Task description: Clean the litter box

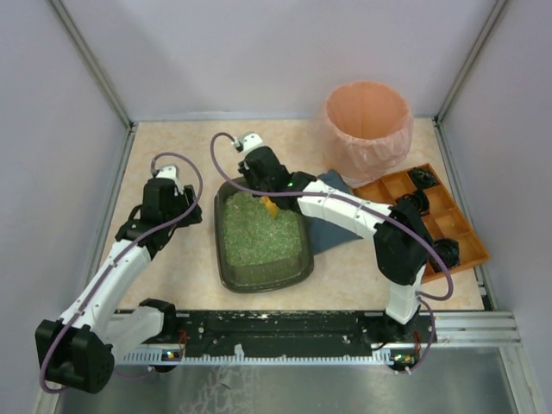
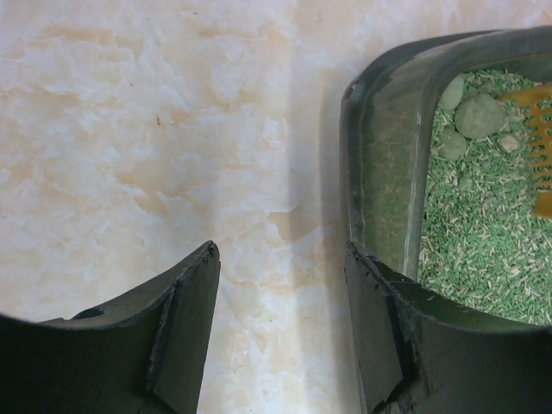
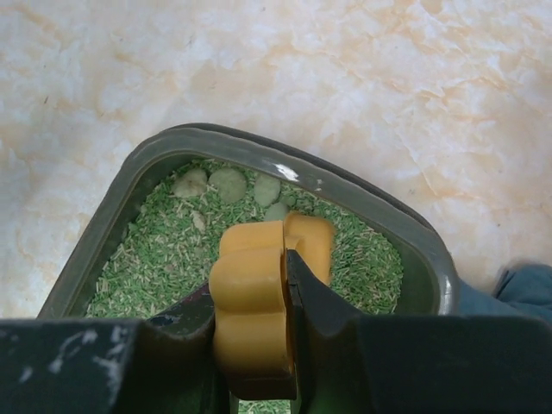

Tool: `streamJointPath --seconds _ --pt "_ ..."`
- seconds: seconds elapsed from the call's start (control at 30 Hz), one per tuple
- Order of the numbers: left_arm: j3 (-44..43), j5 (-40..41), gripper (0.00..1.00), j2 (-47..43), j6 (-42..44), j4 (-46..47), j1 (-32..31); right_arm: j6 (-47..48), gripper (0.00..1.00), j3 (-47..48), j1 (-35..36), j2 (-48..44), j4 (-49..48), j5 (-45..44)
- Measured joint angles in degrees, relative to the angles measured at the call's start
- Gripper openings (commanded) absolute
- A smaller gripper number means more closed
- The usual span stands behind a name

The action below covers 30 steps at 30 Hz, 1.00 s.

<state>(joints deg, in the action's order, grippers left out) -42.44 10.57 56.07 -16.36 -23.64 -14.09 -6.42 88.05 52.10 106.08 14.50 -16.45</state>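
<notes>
The litter box (image 1: 262, 284) is a dark tray of green litter in the middle of the table. My right gripper (image 1: 269, 203) is shut on the handle of an orange scoop (image 3: 255, 289), whose slotted blade (image 2: 533, 142) reaches into the litter at the box's far end. Several grey-green clumps (image 3: 228, 184) lie against the far wall (image 3: 285, 164), just beyond the scoop. My left gripper (image 2: 280, 289) is open over bare table beside the box's left rim (image 2: 379, 129). Its right finger (image 2: 379, 332) is at that rim, and nothing is between the jaws.
A round pink-lined bin (image 1: 366, 121) stands at the back right. An orange compartmented tray (image 1: 431, 216) holding dark items lies along the right side. A blue cloth (image 1: 332, 226) lies under the box's right edge. Grey walls enclose the table on three sides.
</notes>
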Motion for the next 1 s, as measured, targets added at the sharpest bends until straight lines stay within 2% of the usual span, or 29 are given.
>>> streamJointPath --seconds 0.3,0.53,1.0 --pt "0.0 -11.2 0.58 5.2 2.7 1.3 0.0 -12.2 0.00 -9.7 -9.7 -5.9 -8.6 9.4" --pt "0.0 -19.3 0.53 9.8 3.8 2.6 -0.6 -22.2 0.00 -17.4 -12.9 -9.1 -15.6 11.2" --pt "-1.0 -23.6 0.38 14.4 4.9 3.3 -3.1 -32.4 0.00 -26.4 -14.2 -11.2 -25.4 11.9"
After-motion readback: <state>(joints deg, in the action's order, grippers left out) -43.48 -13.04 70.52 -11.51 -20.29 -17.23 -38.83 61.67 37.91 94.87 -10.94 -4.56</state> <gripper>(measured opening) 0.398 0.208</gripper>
